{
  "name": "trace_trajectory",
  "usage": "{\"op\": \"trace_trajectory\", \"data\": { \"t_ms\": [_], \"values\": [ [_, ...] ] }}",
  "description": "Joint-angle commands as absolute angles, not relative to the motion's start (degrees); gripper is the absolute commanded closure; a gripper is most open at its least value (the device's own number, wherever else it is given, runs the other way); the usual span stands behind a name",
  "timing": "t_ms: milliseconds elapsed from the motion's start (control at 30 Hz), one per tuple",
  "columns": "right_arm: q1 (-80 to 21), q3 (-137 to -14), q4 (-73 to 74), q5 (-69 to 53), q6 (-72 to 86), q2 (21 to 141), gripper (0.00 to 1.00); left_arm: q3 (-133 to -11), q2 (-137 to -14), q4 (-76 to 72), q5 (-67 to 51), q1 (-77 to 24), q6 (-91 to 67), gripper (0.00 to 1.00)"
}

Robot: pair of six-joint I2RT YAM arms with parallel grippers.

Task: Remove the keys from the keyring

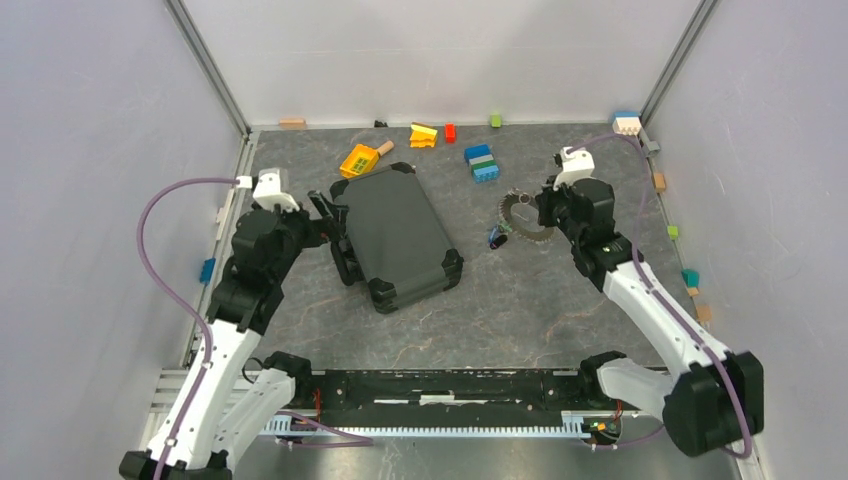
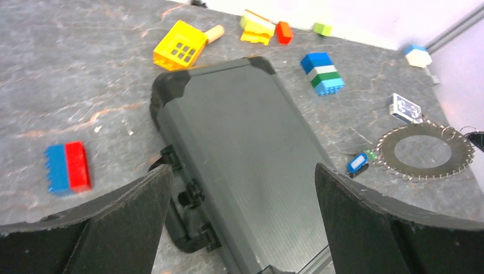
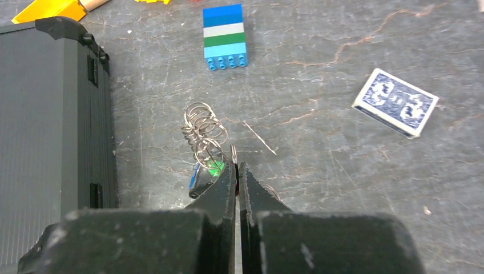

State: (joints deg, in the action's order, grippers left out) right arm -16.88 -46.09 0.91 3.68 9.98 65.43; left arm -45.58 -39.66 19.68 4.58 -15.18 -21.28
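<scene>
The keyring (image 2: 425, 151) is held up above the table right of the case, a flat greyish ring with small wire rings (image 3: 202, 128) at its edge. A blue-headed key (image 2: 358, 162) and a green tag (image 3: 216, 166) hang at its left side. It also shows in the top view (image 1: 520, 215). My right gripper (image 3: 237, 168) is shut on the thin edge of the keyring, which runs edge-on between the fingertips. My left gripper (image 2: 242, 188) is open and empty, hovering over the left part of the case, far from the keyring. The black-headed key is not clearly visible.
A dark grey hard case (image 1: 400, 235) lies in the middle. A blue, white and green brick stack (image 3: 225, 35) and a card deck (image 3: 395, 103) lie beyond the keyring. A yellow toy (image 2: 180, 45) and a red-blue brick (image 2: 68, 166) lie near the case.
</scene>
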Motion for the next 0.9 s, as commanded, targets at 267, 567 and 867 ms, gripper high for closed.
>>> {"op": "trace_trajectory", "data": {
  "t_ms": [267,567,867],
  "values": [
    [-17.0,-45.93,7.1,1.36,5.54,56.1,1.0,-55.61,-50.87,10.98,-11.19,-15.1,-15.91,0.0],
    [-16.96,-47.98,9.91,-1.86,6.18,55.25,1.0,-55.94,-54.18,10.7,-10.24,-21.65,-12.93,0.0],
    [-23.84,-47.99,9.68,-0.41,5.74,55.7,1.0,-53.44,-53.87,14.41,-0.95,-35.06,-11.0,0.0]
  ]
}}
